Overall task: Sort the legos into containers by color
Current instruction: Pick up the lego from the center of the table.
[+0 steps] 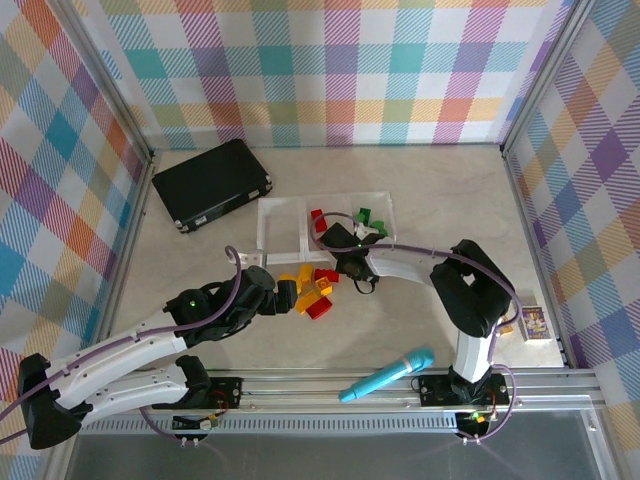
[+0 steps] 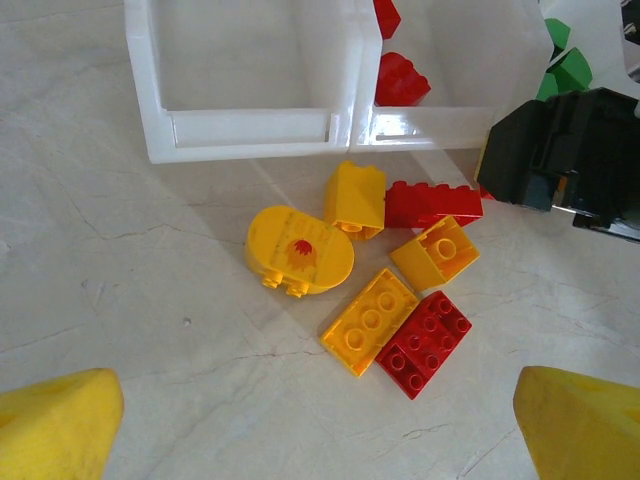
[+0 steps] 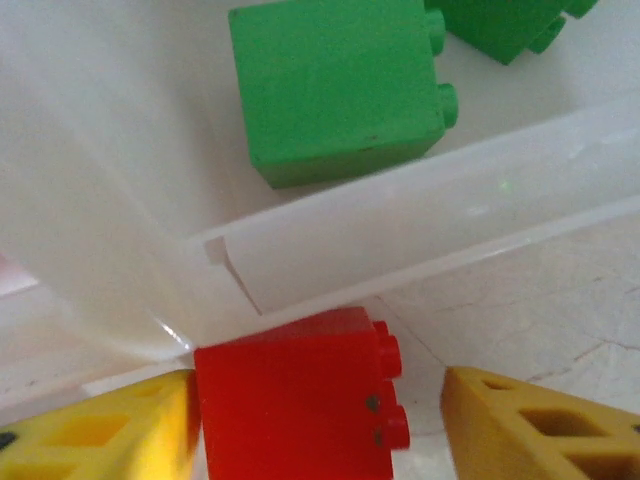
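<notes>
Partway: clear plastic joined trays hold red studded bricks (middle) and green bricks (right), left tray bare; loose yellow and red bricks wait just near, under the wide-open left gripper, while the right gripper straddles one red brick, unclamped.

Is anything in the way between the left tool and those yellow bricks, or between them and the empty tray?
Nothing visible. The yellow bricks lie bare on the table below the open left tool. Toward the empty tray only its own front wall rises; the right arm hangs further right, off that line.
</notes>
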Controlling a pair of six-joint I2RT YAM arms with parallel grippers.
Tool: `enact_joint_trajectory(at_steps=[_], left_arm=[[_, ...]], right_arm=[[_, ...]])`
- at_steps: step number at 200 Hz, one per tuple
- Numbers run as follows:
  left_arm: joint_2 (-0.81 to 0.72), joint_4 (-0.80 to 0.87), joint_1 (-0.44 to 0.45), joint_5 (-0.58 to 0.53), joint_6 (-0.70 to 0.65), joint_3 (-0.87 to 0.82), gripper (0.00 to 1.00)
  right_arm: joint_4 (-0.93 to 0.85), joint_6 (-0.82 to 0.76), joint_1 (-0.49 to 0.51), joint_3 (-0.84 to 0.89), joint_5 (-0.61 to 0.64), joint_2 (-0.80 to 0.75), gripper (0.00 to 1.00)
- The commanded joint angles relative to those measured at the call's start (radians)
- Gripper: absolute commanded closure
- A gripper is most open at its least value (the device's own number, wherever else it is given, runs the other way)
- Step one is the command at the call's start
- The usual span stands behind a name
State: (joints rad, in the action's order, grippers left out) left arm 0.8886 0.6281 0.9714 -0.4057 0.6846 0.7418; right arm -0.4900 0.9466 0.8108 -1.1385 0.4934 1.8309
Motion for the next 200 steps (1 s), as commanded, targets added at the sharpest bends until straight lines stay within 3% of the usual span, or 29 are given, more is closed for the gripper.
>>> enact_joint_trajectory(at_steps=[1, 59, 104, 163, 200], left_arm=[[-0.012, 0.018, 0.006, -0.018, -0.003, -0.012, 0.00], [-0.013, 0.020, 0.006, -0.016, 0.000, -0.014, 0.00], [-0.033, 0.030, 0.006, -0.024, 0.001, -0.016, 0.00], [-0.032, 0.010, 0.006, -0.025, 0.005, -0.020, 0.00], [-0.027, 0.011, 0.006, -0.024, 0.008, -0.016, 0.00]], right_arm=[[0.013, -0.035, -0.005, -0.017, 0.029, 0.023, 0.44], [0.016, -0.073, -0.005, 0.014, 0.052, 0.018, 0.63], [-0.001, -0.128, 0.009, 0.053, 0.054, -0.099, 0.73], [-0.025, -0.263, 0.048, 0.009, 0.006, -0.285, 0.77], [-0.065, -0.471, 0.044, -0.220, -0.114, -0.189, 0.75]])
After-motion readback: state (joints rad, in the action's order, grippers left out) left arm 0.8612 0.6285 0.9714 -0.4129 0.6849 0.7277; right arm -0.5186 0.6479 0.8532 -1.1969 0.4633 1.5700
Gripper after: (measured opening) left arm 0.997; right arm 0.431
